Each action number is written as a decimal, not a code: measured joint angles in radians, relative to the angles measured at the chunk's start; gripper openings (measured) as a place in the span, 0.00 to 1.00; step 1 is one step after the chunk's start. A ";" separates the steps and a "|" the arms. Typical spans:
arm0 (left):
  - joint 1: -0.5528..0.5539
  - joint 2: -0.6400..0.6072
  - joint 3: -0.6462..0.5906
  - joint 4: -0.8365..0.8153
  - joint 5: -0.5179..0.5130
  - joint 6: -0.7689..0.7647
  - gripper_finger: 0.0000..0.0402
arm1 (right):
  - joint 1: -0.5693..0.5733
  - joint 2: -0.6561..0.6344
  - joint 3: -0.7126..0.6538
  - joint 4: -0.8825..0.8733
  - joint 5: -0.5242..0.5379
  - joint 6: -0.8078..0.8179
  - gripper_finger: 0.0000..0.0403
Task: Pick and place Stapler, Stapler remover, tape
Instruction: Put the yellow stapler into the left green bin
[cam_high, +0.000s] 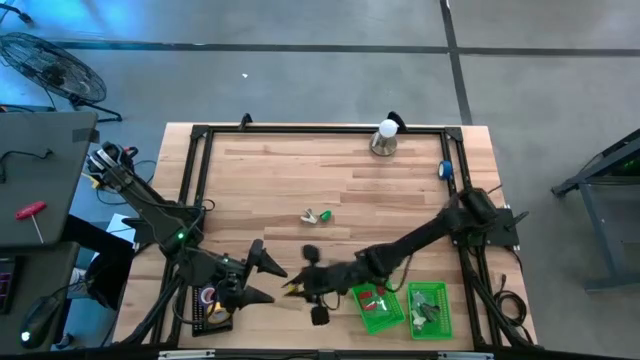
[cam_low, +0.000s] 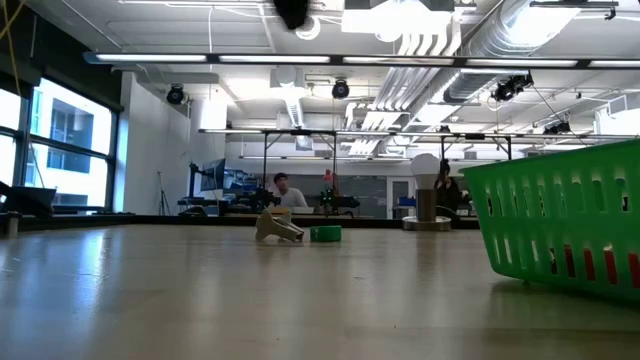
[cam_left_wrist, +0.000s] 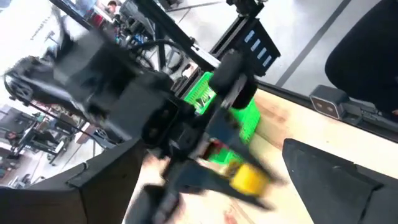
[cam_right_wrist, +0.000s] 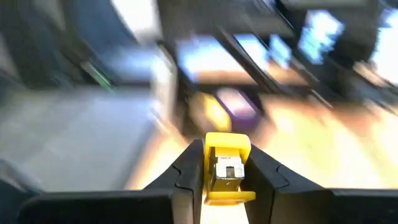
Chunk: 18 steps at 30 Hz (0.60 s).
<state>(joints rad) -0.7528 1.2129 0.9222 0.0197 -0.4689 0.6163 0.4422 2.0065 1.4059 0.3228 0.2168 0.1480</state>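
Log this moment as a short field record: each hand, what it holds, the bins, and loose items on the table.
left hand: open, empty, near the table's front edge
right hand: shut on yellow item, probably the stapler; facing the left hand
bins: two green baskets at front right, both with contents
loose items: tan piece and small green item mid-table
far edge: lamp-like object

Yellow stapler (cam_right_wrist: 226, 167), green baskets (cam_high: 430, 310), pale wood table (cam_high: 300, 180).

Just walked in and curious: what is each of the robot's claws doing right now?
Left gripper: open, holding nothing.
Right gripper: closed on a yellow stapler.
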 joint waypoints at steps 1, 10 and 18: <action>0.000 0.000 0.000 -0.006 0.000 0.000 0.93 | 0.016 -0.026 0.000 -0.125 0.087 -0.002 0.16; 0.000 0.000 0.000 -0.036 0.003 -0.050 0.92 | 0.178 -0.183 -0.002 -0.872 0.403 0.488 0.16; 0.000 0.000 0.000 -0.053 -0.101 -0.193 0.92 | 0.304 -0.186 -0.001 -1.099 0.239 0.840 0.16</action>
<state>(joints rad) -0.7525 1.2129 0.9218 -0.0338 -0.5697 0.4236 0.7466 1.8206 1.4052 -0.7759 0.4563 0.9883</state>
